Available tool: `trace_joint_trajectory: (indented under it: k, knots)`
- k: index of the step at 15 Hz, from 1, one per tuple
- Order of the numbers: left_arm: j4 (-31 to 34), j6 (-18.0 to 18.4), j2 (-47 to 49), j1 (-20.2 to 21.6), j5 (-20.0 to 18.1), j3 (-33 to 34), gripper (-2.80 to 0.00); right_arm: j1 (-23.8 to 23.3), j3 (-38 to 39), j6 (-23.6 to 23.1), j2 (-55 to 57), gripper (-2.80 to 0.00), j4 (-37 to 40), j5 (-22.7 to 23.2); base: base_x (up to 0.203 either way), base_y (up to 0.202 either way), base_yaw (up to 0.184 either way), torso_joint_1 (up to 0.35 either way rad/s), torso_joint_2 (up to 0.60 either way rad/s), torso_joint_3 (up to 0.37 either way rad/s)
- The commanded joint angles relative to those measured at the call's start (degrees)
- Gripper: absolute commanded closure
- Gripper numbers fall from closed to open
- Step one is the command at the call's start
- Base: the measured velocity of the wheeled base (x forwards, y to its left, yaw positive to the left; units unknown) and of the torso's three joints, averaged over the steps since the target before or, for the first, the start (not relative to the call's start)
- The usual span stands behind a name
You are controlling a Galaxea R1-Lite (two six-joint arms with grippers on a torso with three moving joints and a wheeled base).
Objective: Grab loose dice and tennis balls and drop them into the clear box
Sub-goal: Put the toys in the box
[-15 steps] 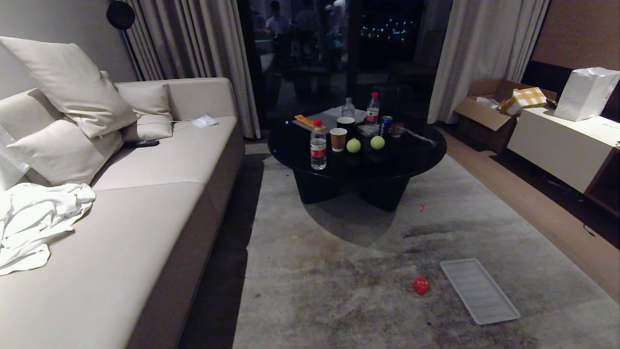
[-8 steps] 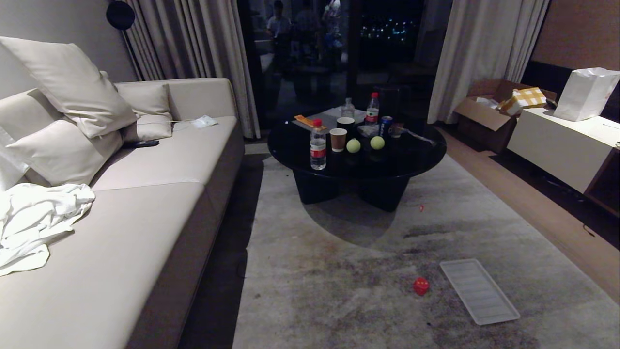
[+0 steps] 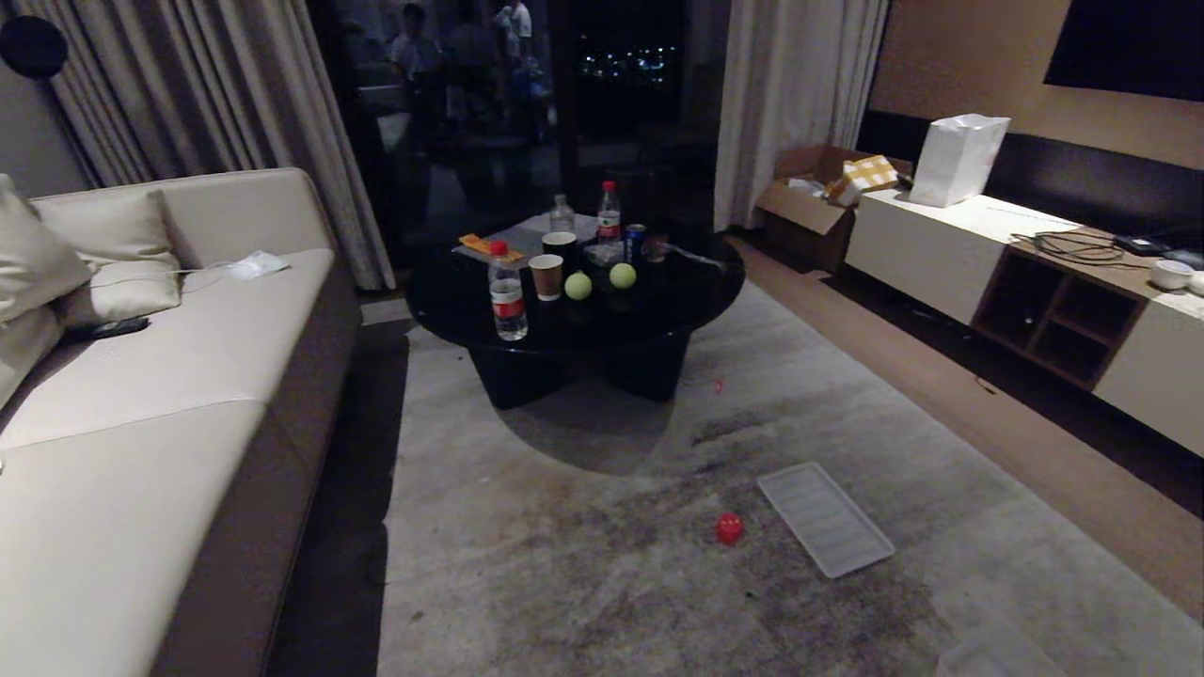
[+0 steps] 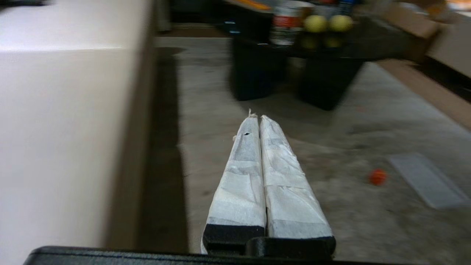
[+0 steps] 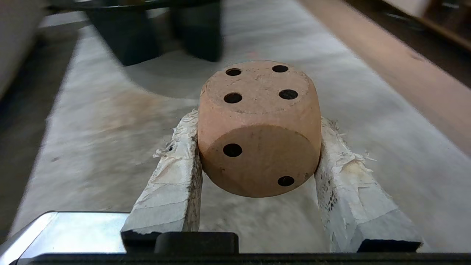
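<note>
Whole head view swung right, base turning; right gripper [image 5: 257, 147] clamps tan die [image 5: 259, 129], seeking clear box [image 3: 988, 658]; left gripper [image 4: 256, 117] closed, empty.

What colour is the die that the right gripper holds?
Tan with dark pips; the die shows best in the right wrist view, clamped in the right gripper.

My head view has swung right: sofa [image 3: 141, 395] now largely cut off at left, cabinet [image 3: 1035, 282] further into view, red die [image 3: 729, 527] and ribbed panel [image 3: 825, 518] shifted left in frame.
</note>
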Motion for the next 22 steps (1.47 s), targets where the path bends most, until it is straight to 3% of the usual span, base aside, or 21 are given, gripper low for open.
trace_joint_trajectory:
  k: [1,22]
  knots:
    - [-0.01,-0.03,0.03,0.0,0.05,0.09,0.0,0.04,0.0,0.0,0.07,0.0,0.09,0.03,0.001,0.008,-0.157,-0.002,0.0,0.002]
    - [-0.19,-0.66,0.09,-0.07,0.05,0.09,0.0,0.04,0.0,-0.09,0.07,0.0,0.09,0.03,0.001,0.011,-0.161,0.003,0.0,0.003]
